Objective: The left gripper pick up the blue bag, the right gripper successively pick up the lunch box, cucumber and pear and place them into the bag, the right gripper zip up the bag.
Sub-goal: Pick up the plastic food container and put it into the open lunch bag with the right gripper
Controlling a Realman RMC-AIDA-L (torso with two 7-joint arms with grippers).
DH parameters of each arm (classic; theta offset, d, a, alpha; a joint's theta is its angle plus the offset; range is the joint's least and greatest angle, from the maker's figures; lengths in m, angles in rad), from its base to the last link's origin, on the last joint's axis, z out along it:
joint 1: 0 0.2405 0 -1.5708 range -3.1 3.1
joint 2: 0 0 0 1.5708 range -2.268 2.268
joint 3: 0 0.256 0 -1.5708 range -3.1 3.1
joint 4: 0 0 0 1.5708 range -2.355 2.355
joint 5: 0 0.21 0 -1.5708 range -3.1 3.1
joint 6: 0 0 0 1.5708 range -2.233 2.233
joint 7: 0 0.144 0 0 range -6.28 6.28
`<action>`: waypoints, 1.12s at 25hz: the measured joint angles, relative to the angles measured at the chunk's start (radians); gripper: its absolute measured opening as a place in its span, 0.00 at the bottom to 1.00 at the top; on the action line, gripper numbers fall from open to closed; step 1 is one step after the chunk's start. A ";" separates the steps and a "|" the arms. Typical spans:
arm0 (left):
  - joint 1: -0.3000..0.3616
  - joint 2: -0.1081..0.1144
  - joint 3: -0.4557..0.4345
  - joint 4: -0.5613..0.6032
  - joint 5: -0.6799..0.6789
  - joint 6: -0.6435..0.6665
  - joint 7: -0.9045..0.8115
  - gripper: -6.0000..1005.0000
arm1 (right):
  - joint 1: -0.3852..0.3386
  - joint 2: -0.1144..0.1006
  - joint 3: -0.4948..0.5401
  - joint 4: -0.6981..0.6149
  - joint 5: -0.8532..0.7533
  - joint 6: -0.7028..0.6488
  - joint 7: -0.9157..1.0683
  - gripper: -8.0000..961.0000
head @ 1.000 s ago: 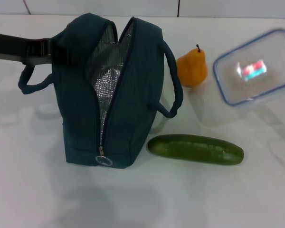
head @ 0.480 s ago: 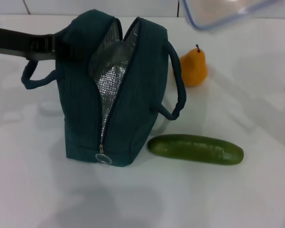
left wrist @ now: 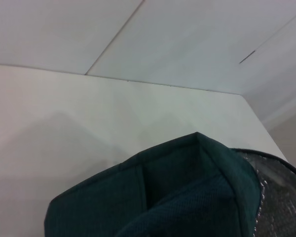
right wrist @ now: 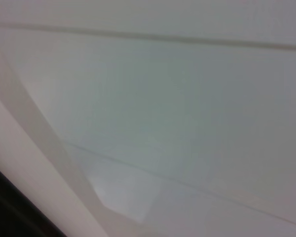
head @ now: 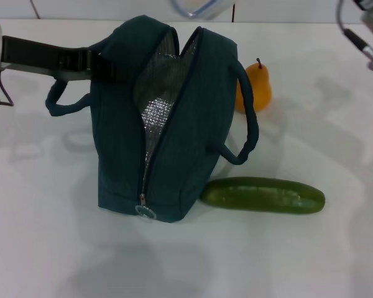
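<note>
The blue bag (head: 174,143) stands upright mid-table, its zipper open and silver lining showing; the left wrist view looks down on its top edge (left wrist: 187,192). My left gripper (head: 107,66) reaches in from the left and is shut on the bag's upper left rim. Only a corner of the lunch box (head: 202,6) shows, up in the air at the frame's top above the bag. The right gripper is out of view; part of its arm (head: 363,34) shows at the top right. The pear (head: 259,87) stands behind the bag's right handle. The cucumber (head: 264,195) lies at the bag's front right.
The white table (head: 62,248) spreads out in front and to the right of the bag. A white tiled wall (head: 112,7) runs along the table's far edge. The bag's metal ring pull (head: 145,212) hangs at its near end.
The lunch box rose from the right side of the table and moved left to the frame's top above the bag. The bag and the left arm shifted a little right.
</note>
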 joint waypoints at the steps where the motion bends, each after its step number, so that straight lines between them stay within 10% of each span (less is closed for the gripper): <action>1: 0.000 0.000 0.000 -0.001 0.000 0.000 0.003 0.05 | 0.008 0.000 0.000 0.001 -0.013 0.014 -0.004 0.16; 28: 0.010 -0.002 -0.007 0.000 -0.005 -0.036 0.019 0.05 | -0.038 0.000 0.004 0.029 -0.227 0.192 -0.120 0.21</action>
